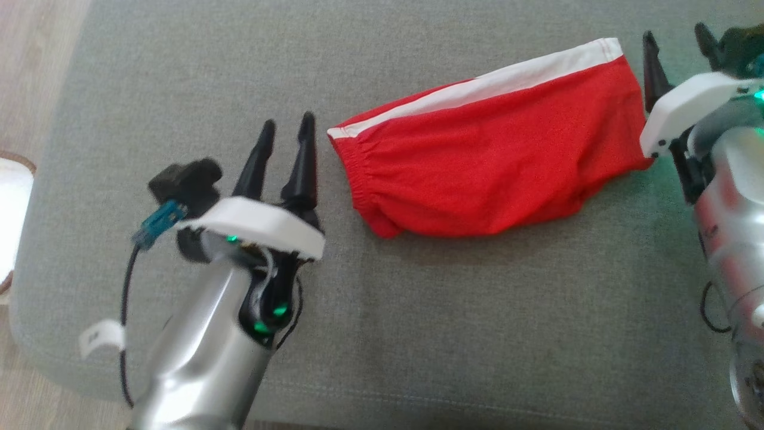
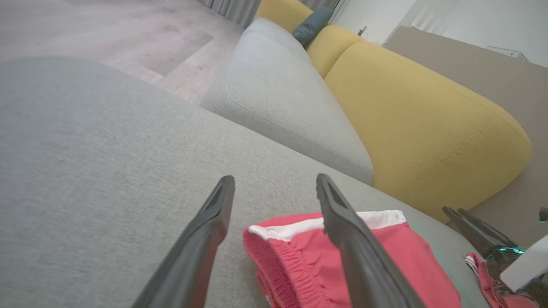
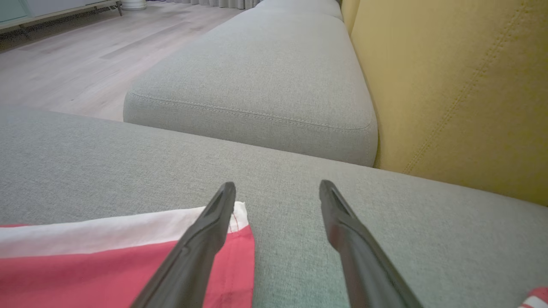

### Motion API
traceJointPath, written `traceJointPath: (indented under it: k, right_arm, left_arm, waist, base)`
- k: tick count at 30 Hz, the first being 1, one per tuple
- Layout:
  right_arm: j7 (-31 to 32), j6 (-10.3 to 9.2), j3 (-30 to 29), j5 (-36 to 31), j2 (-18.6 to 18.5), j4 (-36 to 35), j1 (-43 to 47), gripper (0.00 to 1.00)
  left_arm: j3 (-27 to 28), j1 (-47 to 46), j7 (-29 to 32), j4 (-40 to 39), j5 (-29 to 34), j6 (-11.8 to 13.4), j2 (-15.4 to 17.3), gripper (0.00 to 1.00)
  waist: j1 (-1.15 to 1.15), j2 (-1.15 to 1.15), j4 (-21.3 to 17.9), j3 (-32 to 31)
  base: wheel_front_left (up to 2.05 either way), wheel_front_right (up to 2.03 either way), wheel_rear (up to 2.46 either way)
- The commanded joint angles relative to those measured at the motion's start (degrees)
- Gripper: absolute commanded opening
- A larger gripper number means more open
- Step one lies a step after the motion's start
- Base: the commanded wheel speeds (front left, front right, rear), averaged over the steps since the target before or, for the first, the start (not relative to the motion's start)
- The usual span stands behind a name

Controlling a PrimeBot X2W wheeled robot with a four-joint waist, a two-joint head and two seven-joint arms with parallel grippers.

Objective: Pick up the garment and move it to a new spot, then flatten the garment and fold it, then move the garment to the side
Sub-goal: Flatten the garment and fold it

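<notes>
Surface: grey woven-fabric seat cushion (image 1: 179,89). The red jersey shorts with a white side stripe (image 1: 489,161) lie on it flat and doubled over, elastic waistband toward the left and hem toward the right, nothing on top. Beyond the cushion sits a second grey seat cushion (image 3: 257,77), then a mustard-yellow upholstered backrest (image 3: 462,85), with a dark blue-grey pillow (image 2: 312,25) farthest off. Pale wood floor (image 3: 64,64) lies alongside.

Left end effector (image 1: 287,119): silver forearm angled up from the lower left, fingers parted and empty, just beside the waistband. Right end effector (image 1: 673,33): at the hem corner, fingers wide and empty; contact with the cloth cannot be judged.
</notes>
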Motion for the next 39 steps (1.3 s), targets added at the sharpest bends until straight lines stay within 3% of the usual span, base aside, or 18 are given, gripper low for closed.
traceJointPath:
  k: [1,11,26,28,30,31,32,39]
  right_arm:
    - [-0.3,0.36,1.3,1.0,0.9,-0.8,0.2,1.00]
    - [6.3,0.36,7.4,9.7,1.2,1.0,3.8,1.00]
    - [22.8,0.36,14.9,28.4,-1.7,-5.8,10.1,1.00]
    - [24.7,0.36,16.0,30.9,-1.9,-7.7,11.2,0.53]
    - [25.5,0.36,17.1,32.8,-2.4,-9.7,12.2,0.27]
    - [25.5,0.36,17.5,33.6,-2.7,-10.7,12.6,0.08]
    - [25.3,0.36,17.9,34.3,-3.0,-11.5,13.0,0.00]
    - [18.9,0.36,18.5,37.3,-4.3,-15.5,15.4,0.00]
  left_arm:
    - [2.9,0.3,-0.7,-3.3,1.6,-0.1,1.6,1.00]
    - [7.6,11.7,-0.7,-12.5,8.9,1.1,3.7,1.00]
    - [10.8,17.2,-0.7,-17.6,9.8,1.9,3.5,1.00]
    - [11.0,17.2,-0.7,-17.6,9.8,1.9,3.5,1.00]
    - [11.2,17.3,-0.7,-17.6,9.9,2.0,3.4,1.00]
    - [11.2,17.3,-0.7,-17.6,10.1,2.0,3.5,1.00]
    - [11.2,17.3,-0.7,-17.7,10.2,2.0,3.5,1.00]
    - [11.0,17.4,-0.6,-17.8,11.4,2.0,4.3,1.00]
  waist:
    - [0.00,0.00,-0.3,-0.8]
    - [0.00,0.00,-0.7,-2.8]
    - [0.00,0.00,1.5,-1.4]
    - [0.00,0.00,1.4,-1.5]
    - [0.00,0.00,1.2,-1.6]
    - [0.00,0.00,1.1,-1.6]
    - [0.00,0.00,0.8,-1.7]
    - [0.00,0.00,-2.9,-3.2]
  base:
    - [0.00,0.00,0.00]
    - [0.00,0.00,0.00]
    - [0.00,0.00,0.00]
    - [0.00,0.00,0.00]
    - [0.00,0.00,0.00]
    - [0.00,0.00,0.00]
    - [0.00,0.00,0.00]
    - [0.00,0.00,0.00]
